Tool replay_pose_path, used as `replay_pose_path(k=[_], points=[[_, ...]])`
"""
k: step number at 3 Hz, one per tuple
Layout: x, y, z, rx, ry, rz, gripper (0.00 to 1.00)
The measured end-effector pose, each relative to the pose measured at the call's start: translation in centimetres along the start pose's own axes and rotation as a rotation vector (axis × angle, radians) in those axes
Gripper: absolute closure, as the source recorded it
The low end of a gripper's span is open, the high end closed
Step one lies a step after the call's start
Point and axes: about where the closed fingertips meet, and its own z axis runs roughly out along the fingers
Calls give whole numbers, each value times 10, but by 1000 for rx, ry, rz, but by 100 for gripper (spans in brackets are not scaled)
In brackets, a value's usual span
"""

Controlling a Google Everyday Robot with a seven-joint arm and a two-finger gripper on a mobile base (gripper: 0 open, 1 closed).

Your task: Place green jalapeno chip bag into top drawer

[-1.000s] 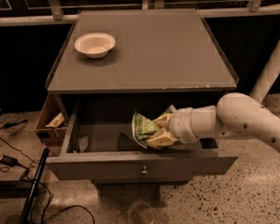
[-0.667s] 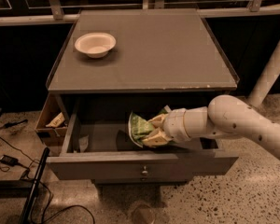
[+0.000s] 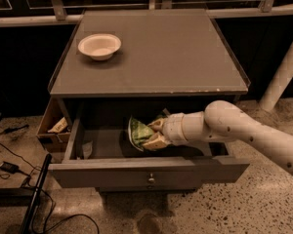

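Lab-like room, floor cables [image 3: 10, 167], fingers [image 3: 155, 141] in top drawer [image 3: 146, 172]

The top drawer [image 3: 112, 175] stands pulled out below the grey cabinet top [image 3: 156, 52], its small round knob [image 3: 150, 178] at six o'clock on the front panel. The white arm [image 3: 234, 129] reaches in from three o'clock. The gripper [image 3: 154, 133] sits inside the drawer near its middle, one finger above and one below the green jalapeno chip bag [image 3: 138, 129], clamped on its edge. The bag stands roughly on end, just left of the fingers. A white bowl [image 3: 99, 45] rests on the cabinet top at about ten o'clock. A brown cardboard box [image 3: 50, 126] sits beside the drawer at nine o'clock, with black cables [image 3: 7, 167] on the floor at eight o'clock.
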Motion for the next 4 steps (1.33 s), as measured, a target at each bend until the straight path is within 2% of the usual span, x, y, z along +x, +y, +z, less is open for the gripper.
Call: replay_pose_path(k=[2, 4], points=[[12, -28, 33, -3, 2, -99, 100], [35, -38, 48, 0, 75, -102, 100]])
